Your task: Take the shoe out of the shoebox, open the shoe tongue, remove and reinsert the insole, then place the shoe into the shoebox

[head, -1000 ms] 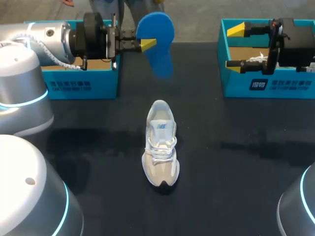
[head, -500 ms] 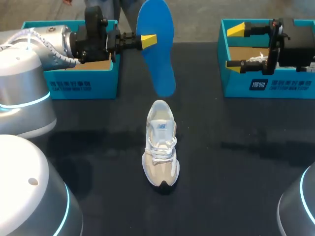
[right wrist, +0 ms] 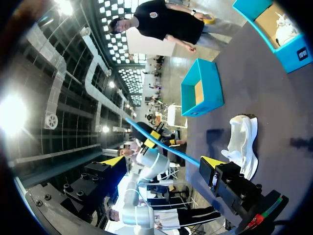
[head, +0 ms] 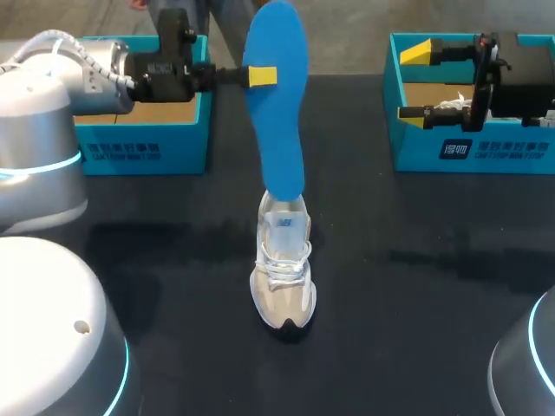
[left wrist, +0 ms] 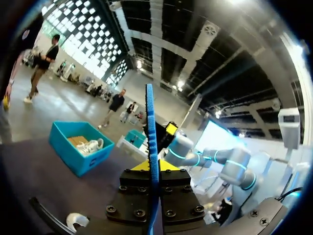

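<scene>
Nearest, the shoe stands upright on its sole mid-table, toe toward the robot, heel away. Bare dark table lies open on both its sides and in front of it. Just behind, the blue insole hangs on end, its lower tip over the heel opening; whether it touches cannot be told. The left gripper comes in from the side and pinches the insole's upper part between both fingers; the left wrist view shows it edge-on there. Farther back, well apart from the shoe, the left shoebox and right shoebox sit near the far edge. The right gripper hangs over the right shoebox, fingers spread wide, holding nothing. Each box's near wall carries dark printed lettering; the shoe's tongue bears a small blue mark.
</scene>
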Available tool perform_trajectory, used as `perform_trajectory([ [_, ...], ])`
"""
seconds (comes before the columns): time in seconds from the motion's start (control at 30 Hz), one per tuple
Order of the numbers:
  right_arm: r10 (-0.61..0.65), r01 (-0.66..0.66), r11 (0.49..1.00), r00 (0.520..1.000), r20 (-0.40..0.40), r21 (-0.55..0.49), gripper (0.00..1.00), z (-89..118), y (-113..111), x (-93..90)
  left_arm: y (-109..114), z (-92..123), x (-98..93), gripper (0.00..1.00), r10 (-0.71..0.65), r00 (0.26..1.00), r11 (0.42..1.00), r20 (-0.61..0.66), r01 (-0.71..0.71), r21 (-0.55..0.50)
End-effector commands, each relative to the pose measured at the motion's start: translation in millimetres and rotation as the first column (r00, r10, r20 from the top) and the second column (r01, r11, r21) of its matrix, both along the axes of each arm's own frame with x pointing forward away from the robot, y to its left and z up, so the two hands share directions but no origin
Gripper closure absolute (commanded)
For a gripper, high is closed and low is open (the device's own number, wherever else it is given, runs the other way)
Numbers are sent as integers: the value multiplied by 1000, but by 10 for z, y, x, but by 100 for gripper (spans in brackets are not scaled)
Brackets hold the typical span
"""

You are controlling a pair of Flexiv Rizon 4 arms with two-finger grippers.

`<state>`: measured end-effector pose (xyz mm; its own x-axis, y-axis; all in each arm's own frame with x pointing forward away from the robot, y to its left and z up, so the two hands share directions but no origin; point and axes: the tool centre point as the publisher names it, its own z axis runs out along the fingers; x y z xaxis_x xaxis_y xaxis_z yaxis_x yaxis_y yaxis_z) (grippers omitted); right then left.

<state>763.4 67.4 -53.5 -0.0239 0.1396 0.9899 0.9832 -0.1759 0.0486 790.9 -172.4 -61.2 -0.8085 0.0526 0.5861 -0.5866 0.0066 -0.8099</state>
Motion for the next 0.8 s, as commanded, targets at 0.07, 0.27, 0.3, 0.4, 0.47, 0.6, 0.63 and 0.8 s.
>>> perform_trajectory([
  [0.07, -2, 2, 1000, 1000, -1, -1, 0, -3, 22, 7, -5, -18, 81, 100, -123, 894, 991, -430, 131, -12],
  [0.27, -2, 2, 1000, 1000, -1, -1, 0, -3, 22, 7, 14, 36, 87, 100, -118, 819, 993, -562, 88, -80],
  [0.3, -2, 2, 1000, 1000, -1, -1, 0, -3, 22, 7, 11, 34, 86, 100, -107, 812, 994, -574, 66, -91],
  [0.4, -2, 2, 1000, 1000, -1, -1, 0, -3, 22, 7, 6, 12, 90, 100, -93, 775, 995, -625, 49, -86],
  [0.47, -2, 2, 1000, 1000, -1, -1, 0, -3, 22, 7, 7, 2, 95, 100, -83, 772, 995, -630, 34, -90],
  [0.6, -2, 2, 1000, 1000, -1, -1, 0, -3, 22, 7, 4, -11, 106, 100, -85, 742, 995, -665, 31, -93],
  [0.63, -2, 2, 1000, 1000, -1, -1, 0, -3, 22, 7, 5, -11, 106, 100, -69, 757, 996, -650, 20, -83],
  [0.8, -2, 2, 1000, 1000, -1, -1, 0, -3, 22, 7, -3, -9, 115, 100, -84, 735, 995, -673, 26, -95],
])
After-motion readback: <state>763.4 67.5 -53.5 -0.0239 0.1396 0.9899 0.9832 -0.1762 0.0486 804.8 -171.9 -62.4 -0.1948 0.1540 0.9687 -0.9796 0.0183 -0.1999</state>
